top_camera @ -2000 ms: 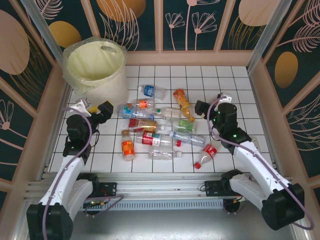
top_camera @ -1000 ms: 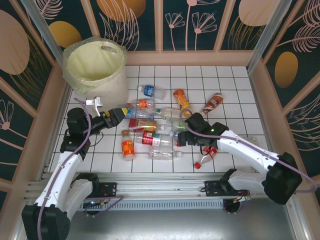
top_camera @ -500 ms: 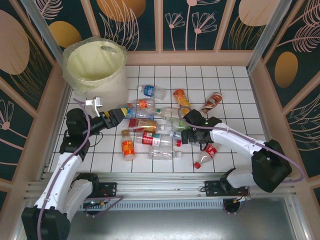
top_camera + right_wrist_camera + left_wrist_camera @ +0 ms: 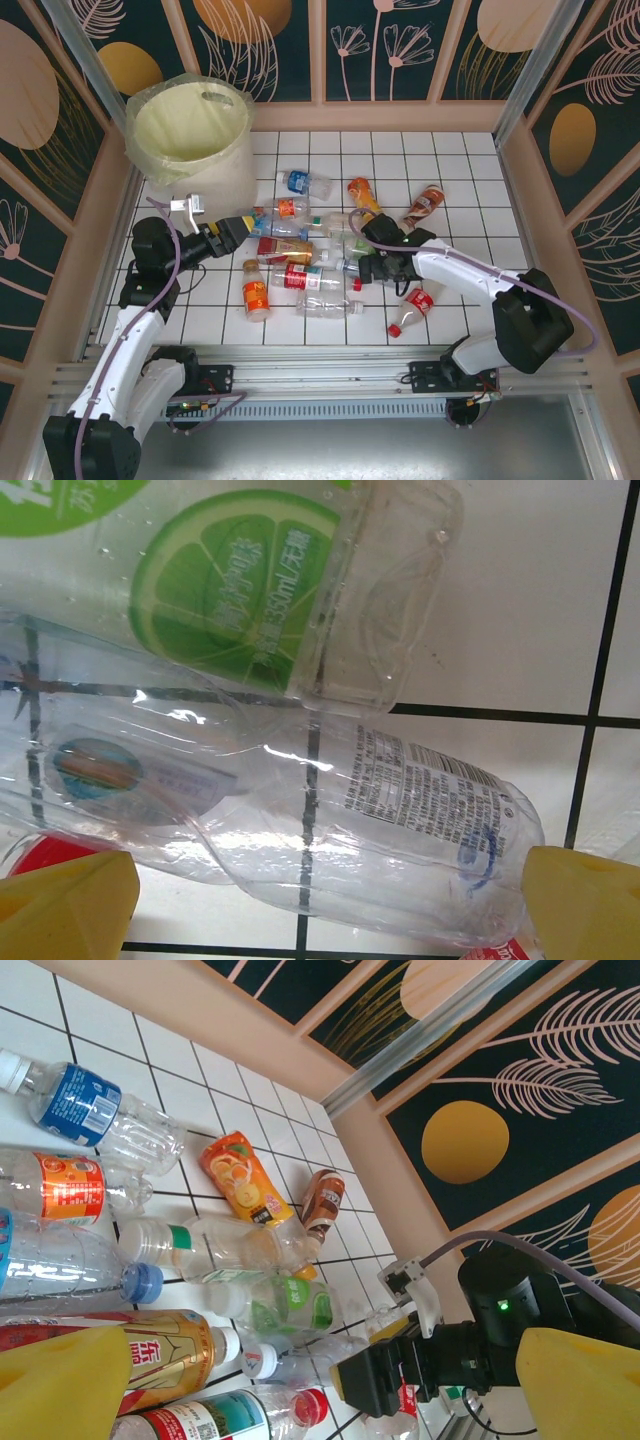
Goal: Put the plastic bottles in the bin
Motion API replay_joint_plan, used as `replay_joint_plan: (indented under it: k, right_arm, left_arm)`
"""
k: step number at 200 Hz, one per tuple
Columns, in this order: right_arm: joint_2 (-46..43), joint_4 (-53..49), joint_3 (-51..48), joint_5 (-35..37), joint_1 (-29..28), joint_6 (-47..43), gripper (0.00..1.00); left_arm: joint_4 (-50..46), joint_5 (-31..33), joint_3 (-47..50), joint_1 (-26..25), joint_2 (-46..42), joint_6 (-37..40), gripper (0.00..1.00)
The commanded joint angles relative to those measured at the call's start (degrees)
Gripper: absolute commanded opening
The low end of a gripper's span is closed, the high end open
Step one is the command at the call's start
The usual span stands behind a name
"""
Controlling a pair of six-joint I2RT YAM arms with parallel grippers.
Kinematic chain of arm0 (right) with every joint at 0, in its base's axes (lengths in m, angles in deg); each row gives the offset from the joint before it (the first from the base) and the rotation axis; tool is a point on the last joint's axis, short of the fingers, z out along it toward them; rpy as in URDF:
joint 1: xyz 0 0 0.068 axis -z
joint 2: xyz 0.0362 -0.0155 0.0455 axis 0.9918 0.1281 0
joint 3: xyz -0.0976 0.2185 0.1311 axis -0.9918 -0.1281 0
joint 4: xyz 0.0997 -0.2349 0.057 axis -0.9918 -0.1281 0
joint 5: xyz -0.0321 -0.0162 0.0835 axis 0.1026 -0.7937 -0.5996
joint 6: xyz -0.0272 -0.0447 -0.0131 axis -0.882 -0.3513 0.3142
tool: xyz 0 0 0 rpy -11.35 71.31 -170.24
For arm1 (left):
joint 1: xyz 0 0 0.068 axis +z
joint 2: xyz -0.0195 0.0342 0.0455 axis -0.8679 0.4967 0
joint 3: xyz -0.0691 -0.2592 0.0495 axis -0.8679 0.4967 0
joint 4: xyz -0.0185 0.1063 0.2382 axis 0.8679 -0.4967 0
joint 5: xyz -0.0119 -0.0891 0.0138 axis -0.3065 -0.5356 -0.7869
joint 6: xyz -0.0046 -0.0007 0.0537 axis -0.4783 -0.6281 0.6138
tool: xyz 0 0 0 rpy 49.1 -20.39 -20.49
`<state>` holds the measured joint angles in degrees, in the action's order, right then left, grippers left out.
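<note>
Right end effector (image 4: 320, 915): held spread wide, a clear bottle (image 4: 350, 810) laid between its fingers on the tiled tabletop (image 4: 500, 630).
Left end effector (image 4: 243, 224): spread, nothing gripped, set beside the scattered bottles (image 4: 300, 278).
Bin (image 4: 215, 175): stood upright at the far-left corner.

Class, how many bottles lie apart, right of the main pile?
2: a brown bottle beyond the right arm, a red-labelled bottle on its near side; the arm may hide others.

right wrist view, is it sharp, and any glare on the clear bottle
Right wrist view: sharp, the small print on the clear bottle shows crisply, with thin white glints along its creases; the yellow fingertips at the bottom corners look slightly soft. Top external view: even light, faint shadows.
</note>
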<state>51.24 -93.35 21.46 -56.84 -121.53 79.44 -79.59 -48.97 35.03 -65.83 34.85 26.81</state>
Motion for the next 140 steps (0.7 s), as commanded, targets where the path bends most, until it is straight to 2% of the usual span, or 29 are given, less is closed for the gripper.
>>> replay_joint_plan:
  k: [1,101,140]
  right_arm:
    - [-0.8,-1.53,1.94,-1.12,-0.88,-1.11,0.99]
    - [1.31,-6.53,1.79,2.86,-1.08,2.15,0.99]
    - [3.8,-4.91,3.6,0.4,-0.87,-0.07,0.99]
  left_arm:
    - [0.58,0.12,-0.96,-0.28,-0.65,0.62,0.99]
    - [0.94,-0.47,-0.87,-0.37,-1.1,0.29,0.99]
    - [0.9,-0.39,-0.87,-0.38,-1.46,0.28,0.99]
